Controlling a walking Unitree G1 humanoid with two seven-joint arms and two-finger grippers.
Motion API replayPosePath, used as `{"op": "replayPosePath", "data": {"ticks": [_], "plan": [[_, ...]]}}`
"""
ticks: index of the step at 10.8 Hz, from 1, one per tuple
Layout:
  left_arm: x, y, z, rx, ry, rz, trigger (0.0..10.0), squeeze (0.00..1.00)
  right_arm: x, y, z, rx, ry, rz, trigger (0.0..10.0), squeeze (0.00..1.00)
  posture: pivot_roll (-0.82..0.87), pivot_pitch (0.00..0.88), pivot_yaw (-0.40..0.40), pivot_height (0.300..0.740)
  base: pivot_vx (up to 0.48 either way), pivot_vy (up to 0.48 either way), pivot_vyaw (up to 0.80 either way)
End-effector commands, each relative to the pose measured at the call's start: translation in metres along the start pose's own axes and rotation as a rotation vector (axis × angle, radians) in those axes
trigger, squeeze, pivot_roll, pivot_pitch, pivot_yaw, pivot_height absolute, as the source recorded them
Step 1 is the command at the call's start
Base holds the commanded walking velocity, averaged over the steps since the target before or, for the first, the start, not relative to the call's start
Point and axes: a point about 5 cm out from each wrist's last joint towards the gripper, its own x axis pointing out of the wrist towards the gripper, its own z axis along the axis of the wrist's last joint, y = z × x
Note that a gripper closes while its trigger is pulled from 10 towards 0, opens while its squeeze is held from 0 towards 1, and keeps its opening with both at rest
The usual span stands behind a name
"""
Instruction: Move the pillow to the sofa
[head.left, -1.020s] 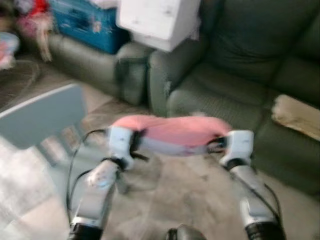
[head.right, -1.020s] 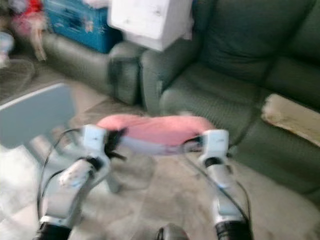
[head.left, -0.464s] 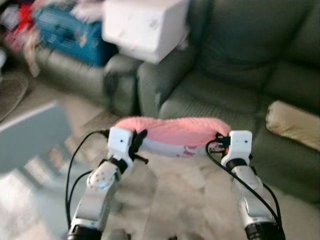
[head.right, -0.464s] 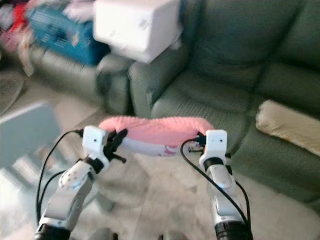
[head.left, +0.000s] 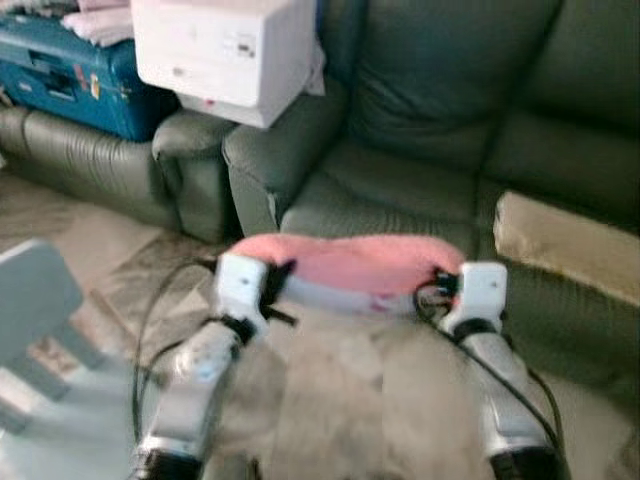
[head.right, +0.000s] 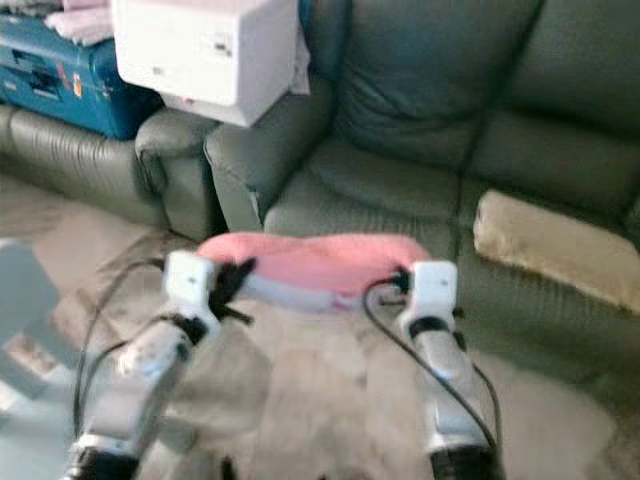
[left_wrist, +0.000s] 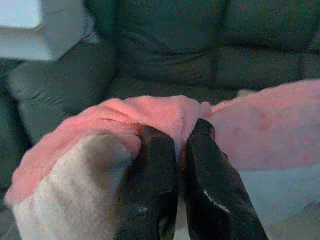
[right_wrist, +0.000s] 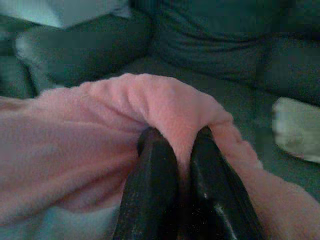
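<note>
I hold the pillow (head.left: 350, 268) between my two grippers, out in front of me and above the floor (head.left: 330, 390), with its pink fleece side up and a pale grey underside sagging a little between them. My left gripper (left_wrist: 176, 150) is pinched tight on a fold of pink fleece at the pillow's left end, the two black fingers (left_wrist: 152, 180) nearly meeting with only cloth between them. My right gripper (right_wrist: 177, 147) is clamped the same way on a bunched ridge of fleece at the right end. Just beyond both grippers is the sofa (head.left: 440, 130), dark green, its seat cushion lying past the pillow and its back cushions rising behind; the pillow is not touching it. On the seat to the right of my right gripper lies a beige cushion (head.left: 565, 245). Past my left gripper, on the sofa's armrest and the armrest of a second green couch (head.left: 90, 150), sits a white box (head.left: 225, 50). Further left on that couch is a blue suitcase (head.left: 65, 70), shut, with something pale pink folded on its lid; what is inside I cannot tell. Low to the left of my left arm stands a pale blue piece of furniture (head.left: 30, 300), blurred. The floor under my arms is mottled grey-brown stone
</note>
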Motion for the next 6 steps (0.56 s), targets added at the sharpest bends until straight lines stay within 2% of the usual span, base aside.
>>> {"op": "replayPosePath", "data": {"ticks": [1,6], "plan": [[0.0016,-0.0012,0.0082,0.000,-0.036,-0.010,10.0,0.00,0.0010,-0.0014,0.0044,-0.012,-0.018,-0.001,10.0,0.00,-0.01,0.072,-0.049,0.740,0.480,0.000,0.00],[0.0006,0.0006,0.0085,0.005,-0.034,-0.007,10.0,0.00,0.0016,0.0004,0.0042,-0.012,-0.018,0.003,10.0,0.00,0.00,0.072,-0.049,0.740,0.480,0.000,0.00]]}}
